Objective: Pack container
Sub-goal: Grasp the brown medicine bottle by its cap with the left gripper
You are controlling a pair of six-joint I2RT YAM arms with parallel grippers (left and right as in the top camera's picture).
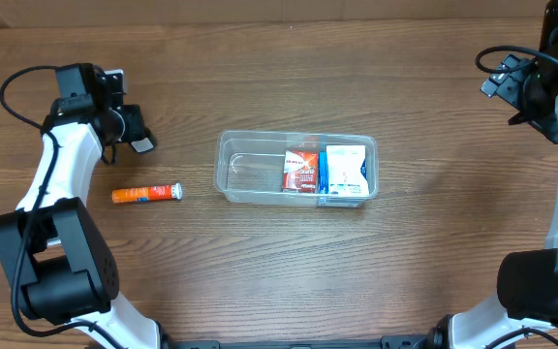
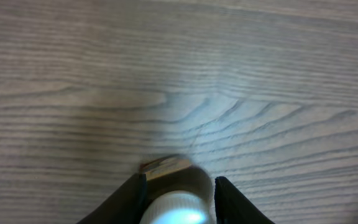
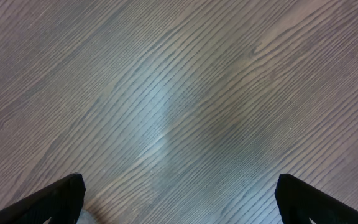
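Carrying the pale, blurred item [image 2: 176,210] clenched in the left pincer [image 2: 179,180], we should swing toward 4 o'clock, clear of the orange tube [image 1: 146,194], and lower gently into the bare left half of the container [image 1: 250,179] at the middle of the desk [image 1: 279,281]; the right pincer [image 3: 179,199] gapes released, empty.

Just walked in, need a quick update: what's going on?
Two robot arms are packing a clear plastic rectangular tub. A red box and a blue-and-white box lie inside at its right end; an orange tube lies on the table to its left. The left gripper hovers beyond the tube, a pale blurred thing between its fingers. The right gripper is open.
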